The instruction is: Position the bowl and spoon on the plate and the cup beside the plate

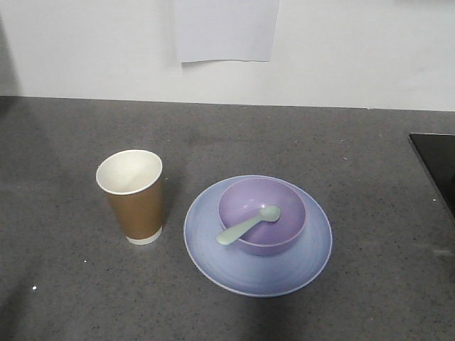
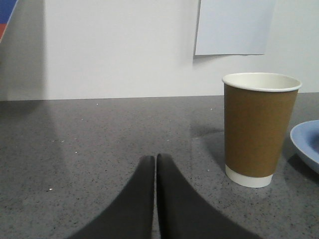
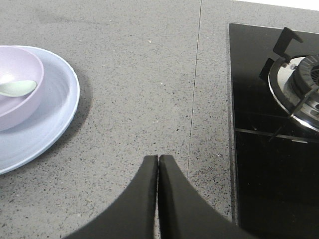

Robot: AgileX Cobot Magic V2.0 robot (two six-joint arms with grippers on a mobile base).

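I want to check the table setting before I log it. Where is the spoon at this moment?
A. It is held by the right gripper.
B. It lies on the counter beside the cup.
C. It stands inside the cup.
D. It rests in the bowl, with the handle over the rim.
D: the spoon lies with its scoop inside the bowl and its handle across the front rim, while the bowl sits on the plate.

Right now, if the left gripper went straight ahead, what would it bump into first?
Probably nothing on the counter. The left gripper, shut, points at bare countertop towards the wall; the cup stands off to its right. Depth is hard to judge.
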